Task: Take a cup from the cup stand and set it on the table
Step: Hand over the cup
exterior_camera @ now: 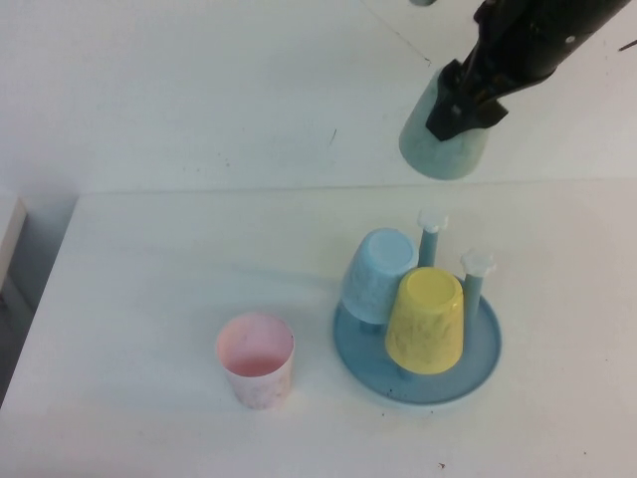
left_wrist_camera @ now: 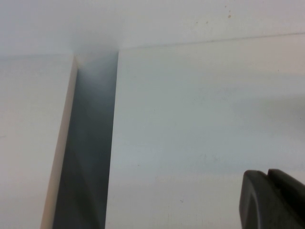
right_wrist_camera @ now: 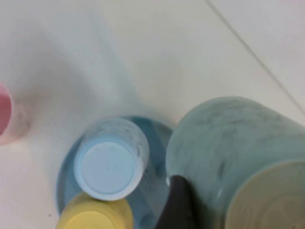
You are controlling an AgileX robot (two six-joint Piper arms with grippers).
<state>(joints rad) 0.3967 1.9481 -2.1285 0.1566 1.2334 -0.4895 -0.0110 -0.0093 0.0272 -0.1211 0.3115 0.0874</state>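
Pink cup (exterior_camera: 256,360) stands upright and open on the counter (exterior_camera: 149,289), nearest the camera, well below and to the left of the right hand. Just beside it, the stand (exterior_camera: 476,370) sits on the counter with 2 cups upside down on its pegs: a yellow cup (exterior_camera: 426,321) in front and a light blue cup (exterior_camera: 378,275) touching it behind. 2 white-tipped pegs (exterior_camera: 432,224) rise bare at the stand's back. Right hand (exterior_camera: 464,100) hangs high above the stand, beyond the bare pegs, clamped on the green cup (exterior_camera: 438,149); a dark finger (right_wrist_camera: 177,205) presses its speckled wall. That cup is in the air, tilted, mouth facing down and toward the camera, clear of every peg and of the counter. Seen from the right wrist, the blue cup's base (right_wrist_camera: 106,168) lies to the left of the held cup. Left hand (left_wrist_camera: 274,198) shows only in its own wrist view, over bare counter near a dark gap (left_wrist_camera: 88,143) at the edge; its fingers are together, holding nothing.
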